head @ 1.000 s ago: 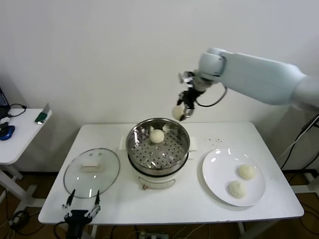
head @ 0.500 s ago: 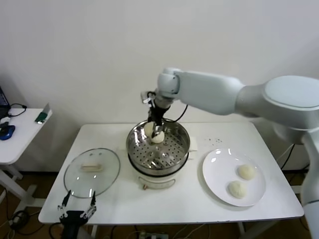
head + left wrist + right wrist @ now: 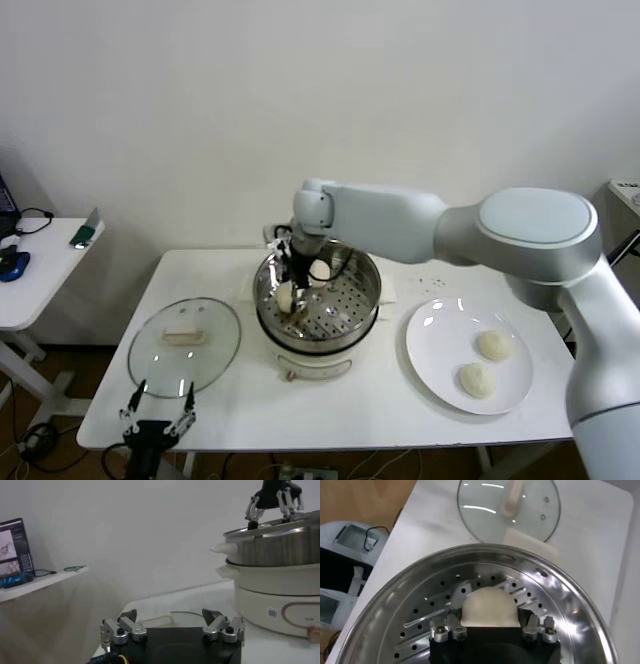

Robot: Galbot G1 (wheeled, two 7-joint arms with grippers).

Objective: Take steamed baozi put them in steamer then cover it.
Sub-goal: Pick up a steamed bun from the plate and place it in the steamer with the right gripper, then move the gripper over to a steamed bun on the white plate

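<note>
My right gripper point(image 3: 289, 288) is down inside the steel steamer point(image 3: 352, 300), at its left side, shut on a cream-white baozi point(image 3: 287, 298). In the right wrist view that baozi point(image 3: 489, 607) sits between the fingers, just over the perforated floor point(image 3: 420, 615). A second baozi point(image 3: 320, 270) lies at the steamer's back, partly hidden by the arm. Two more baozi point(image 3: 494, 345) point(image 3: 476, 380) lie on the white plate point(image 3: 430, 340) at the right. The glass cover point(image 3: 185, 345) lies flat left of the steamer. My left gripper point(image 3: 158, 408) is open and empty by the table's front-left edge.
The steamer's white pot base point(image 3: 272, 597) stands right of the left gripper point(image 3: 172, 627), with the cover point(image 3: 175, 616) flat on the table between them. A small side table point(image 3: 40, 265) with gadgets stands at far left. The wall is close behind the table.
My right gripper has carried the baozi from high behind the steamer, over its back rim, and down into the basket's left side. The left arm has stayed in place.
</note>
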